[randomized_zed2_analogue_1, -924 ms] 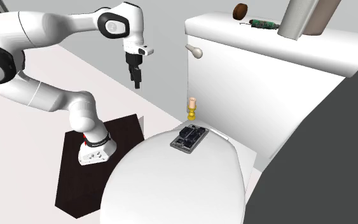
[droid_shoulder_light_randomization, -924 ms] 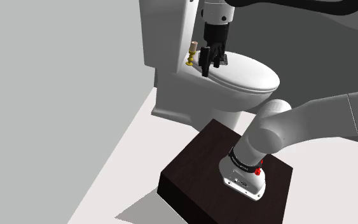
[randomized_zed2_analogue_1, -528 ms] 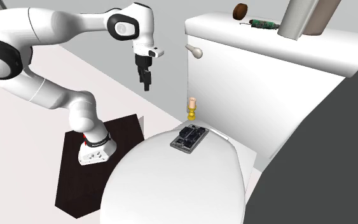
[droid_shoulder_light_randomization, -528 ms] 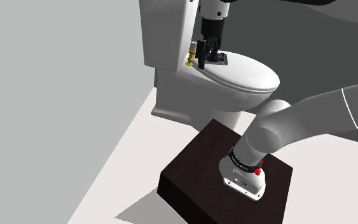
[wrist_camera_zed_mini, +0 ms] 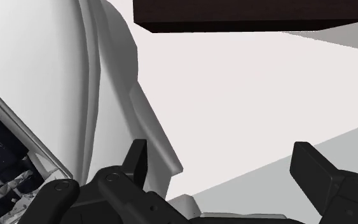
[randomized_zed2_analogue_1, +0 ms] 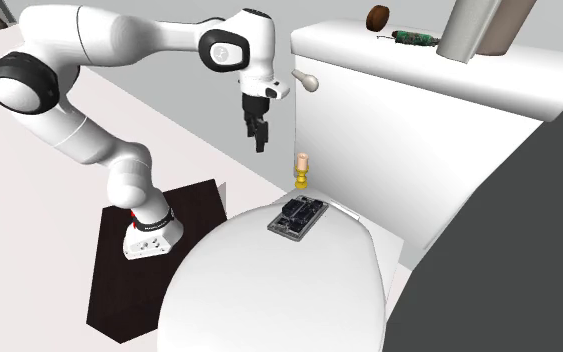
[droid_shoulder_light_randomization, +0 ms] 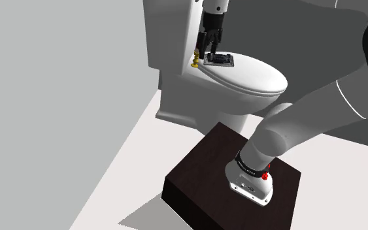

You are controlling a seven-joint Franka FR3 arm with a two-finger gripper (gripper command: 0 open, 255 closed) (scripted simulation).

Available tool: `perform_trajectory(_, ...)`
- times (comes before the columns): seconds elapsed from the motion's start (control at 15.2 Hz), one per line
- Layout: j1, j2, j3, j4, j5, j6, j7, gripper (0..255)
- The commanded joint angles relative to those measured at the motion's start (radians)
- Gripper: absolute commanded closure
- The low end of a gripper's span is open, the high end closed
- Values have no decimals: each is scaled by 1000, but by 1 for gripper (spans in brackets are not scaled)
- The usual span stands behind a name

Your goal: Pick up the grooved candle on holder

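two fingers of the pincer [randomized_zed2_analogue_1: 260, 143] are spread apart, upper left of the candle [randomized_zed2_analogue_1: 302, 161] on its gold holder [randomized_zed2_analogue_1: 301, 183].

The supporting surface is the closed white toilet lid [randomized_zed2_analogue_1: 269, 290], at lower centre of the second exterior view. Two items stand at its rear end, near the tank: a pale candle on holder [randomized_zed2_analogue_1: 302, 170], upright, the holder yellow, and a flat dark tray [randomized_zed2_analogue_1: 299, 214] just beside it. The tank top [randomized_zed2_analogue_1: 449, 80], at upper right, carries a brown round object [randomized_zed2_analogue_1: 378, 18], a slim green object [randomized_zed2_analogue_1: 414, 38] and a grey-brown cylinder [randomized_zed2_analogue_1: 479, 25].
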Motion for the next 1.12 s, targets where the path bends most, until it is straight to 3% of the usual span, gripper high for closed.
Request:
perform_trajectory(0.0,-11,60,-28,49,-1,24,-27,0)
perform_trajectory(0.59,-57,331,-134,317,49,76,-148,0)
perform_trajectory(1.06,-57,330,-136,222,47,170,-145,0)
